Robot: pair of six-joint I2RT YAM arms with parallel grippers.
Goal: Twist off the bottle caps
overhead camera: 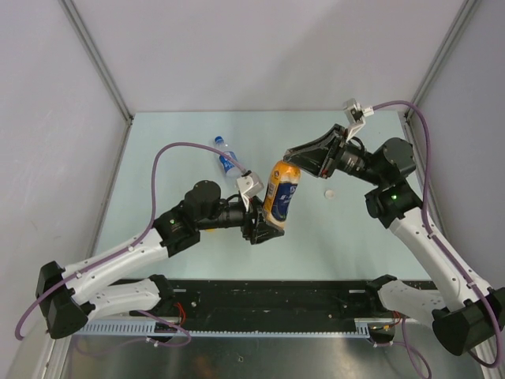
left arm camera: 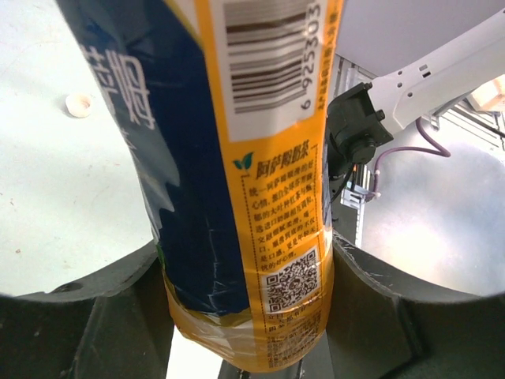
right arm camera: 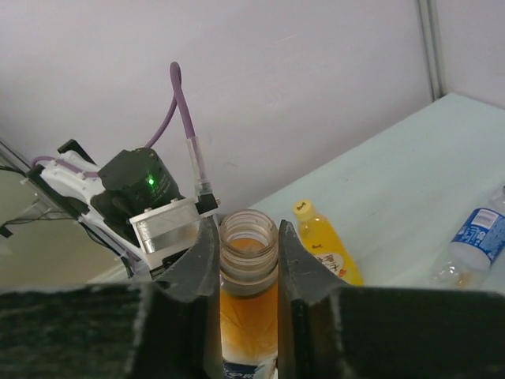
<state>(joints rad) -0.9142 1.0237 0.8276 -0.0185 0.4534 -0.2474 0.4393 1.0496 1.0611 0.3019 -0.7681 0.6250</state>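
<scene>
Now your left tool [overhead camera: 264,227] clamps the orange bottle [overhead camera: 282,192] mid-frame; your right tool [right arm camera: 248,245] pinches its open neck.

1. Left arm [overhead camera: 134,257]: stretched from its near-left base toward the middle, forearm about level.
2. Left end effector [overhead camera: 267,225]: jaws partly apart, clamped on the lower body of the orange bottle [overhead camera: 282,193], which is held tilted.
3. Right arm [overhead camera: 418,229]: rises from its near-right base, elbow high, wrist turned leftward.
4. Right end effector [overhead camera: 293,162]: fingers [right arm camera: 197,264] closed against both sides of the same bottle's open neck.
</scene>
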